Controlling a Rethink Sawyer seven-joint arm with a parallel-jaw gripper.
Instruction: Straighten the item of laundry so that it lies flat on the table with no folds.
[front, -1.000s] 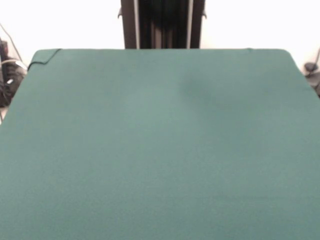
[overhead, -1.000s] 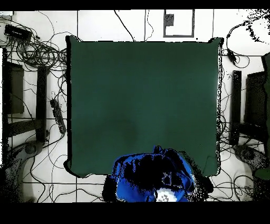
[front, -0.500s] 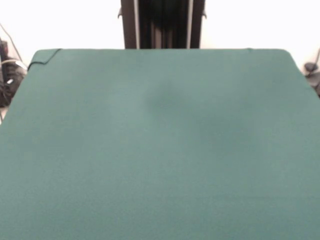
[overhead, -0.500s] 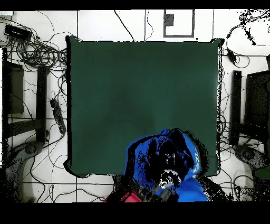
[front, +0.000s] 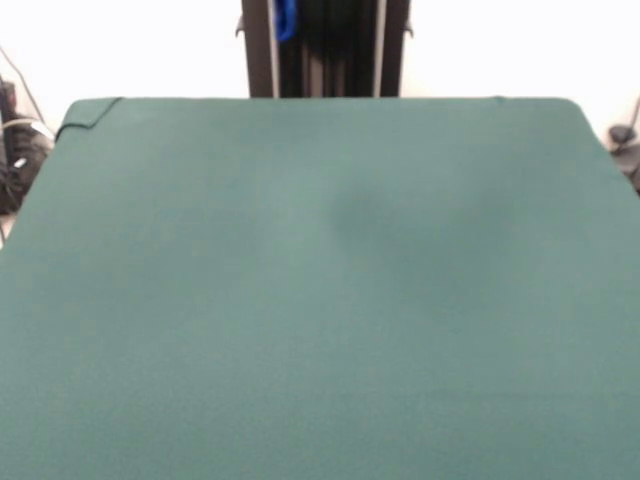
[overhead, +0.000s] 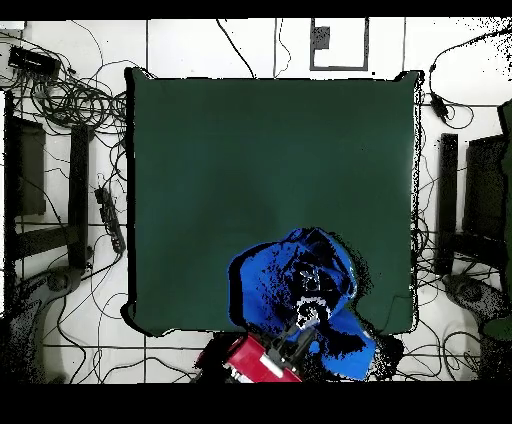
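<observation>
1. Blue T-shirt (overhead: 300, 290) hangs bunched around my gripper (overhead: 310, 300) above the robot-side edge of the green table (overhead: 250, 160); the front view catches only a blue scrap (front: 286, 18) by the pedestal.
2. The jaws are closed on the cloth.
3. I judge nothing is flattened yet: laying down and spreading all remain.

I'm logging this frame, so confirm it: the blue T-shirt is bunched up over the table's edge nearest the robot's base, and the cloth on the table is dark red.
One detail is wrong: the table cloth is dark green, not dark red, as both the overhead and front views show. The rest holds: in the overhead view the blue T-shirt is bunched up over the table's edge nearest the robot's base.
</observation>
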